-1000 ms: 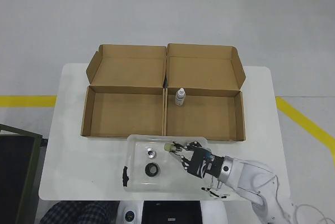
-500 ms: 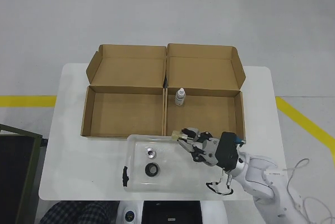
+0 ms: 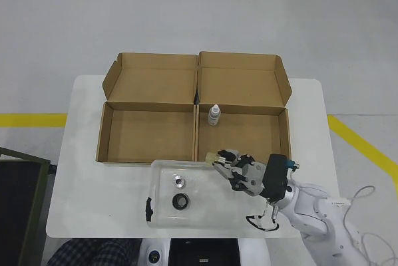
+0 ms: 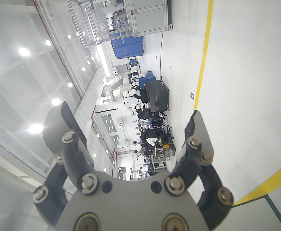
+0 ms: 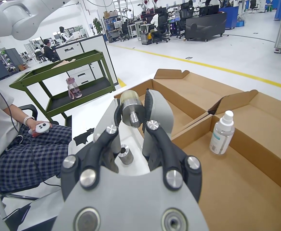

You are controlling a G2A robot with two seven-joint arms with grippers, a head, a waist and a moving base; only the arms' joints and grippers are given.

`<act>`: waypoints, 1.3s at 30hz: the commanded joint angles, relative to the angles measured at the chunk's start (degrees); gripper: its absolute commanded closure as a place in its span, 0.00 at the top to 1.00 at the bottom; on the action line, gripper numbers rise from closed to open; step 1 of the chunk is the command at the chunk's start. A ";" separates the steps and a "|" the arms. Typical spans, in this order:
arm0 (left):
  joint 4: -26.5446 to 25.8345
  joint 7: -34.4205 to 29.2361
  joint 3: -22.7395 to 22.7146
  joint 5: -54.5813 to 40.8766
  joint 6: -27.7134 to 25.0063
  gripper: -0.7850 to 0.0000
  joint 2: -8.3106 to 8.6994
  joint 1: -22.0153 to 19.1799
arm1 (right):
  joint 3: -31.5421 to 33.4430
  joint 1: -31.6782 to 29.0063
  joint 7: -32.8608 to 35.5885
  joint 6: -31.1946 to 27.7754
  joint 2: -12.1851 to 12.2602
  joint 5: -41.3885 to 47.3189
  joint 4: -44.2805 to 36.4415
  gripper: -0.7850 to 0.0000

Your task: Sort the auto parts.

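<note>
In the top view, the right arm covers the far right corner of a clear tray (image 3: pixel 156 193), so what lies under it cannot be made out. The right gripper (image 3: pixel 219 159) has its jaws pinching a short metal part (image 3: pixel 207 157) with a pale yellowish cap, and in the wrist view the part's threaded stud (image 5: pixel 133 119) points back at the camera. The part is held over the tray's far rim, just beside the near wall of the right cardboard box (image 3: pixel 242 139).

The tray holds a small metal cylinder (image 3: pixel 178 181) and a black ring (image 3: pixel 180 201), lying apart. A black piece (image 3: pixel 147 209) lies on the white worktop (image 3: pixel 86 166) against the tray's left side. The right box holds an upright bottle (image 3: pixel 213 115) in its far left corner. The left cardboard box (image 3: pixel 146 136) sits beside it, touching.

The left gripper (image 4: pixel 130 111) has its jaws spread, with only the room between them.
</note>
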 commanded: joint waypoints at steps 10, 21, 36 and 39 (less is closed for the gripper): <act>0.00 0.00 0.00 0.00 0.00 1.00 0.00 0.00 | -0.04 1.08 2.74 0.65 0.11 -4.77 -0.07 0.00; 0.00 0.00 0.00 0.00 0.00 1.00 0.00 0.00 | -0.37 6.29 8.52 2.65 0.14 -14.27 2.74 0.00; 0.00 0.00 0.00 0.00 0.00 1.00 0.00 0.00 | -6.51 21.56 22.32 0.32 -0.85 -16.91 14.17 0.00; 0.00 0.00 0.00 0.00 0.00 1.00 0.00 0.00 | -8.58 24.22 24.71 -0.29 -1.20 -17.66 16.85 0.00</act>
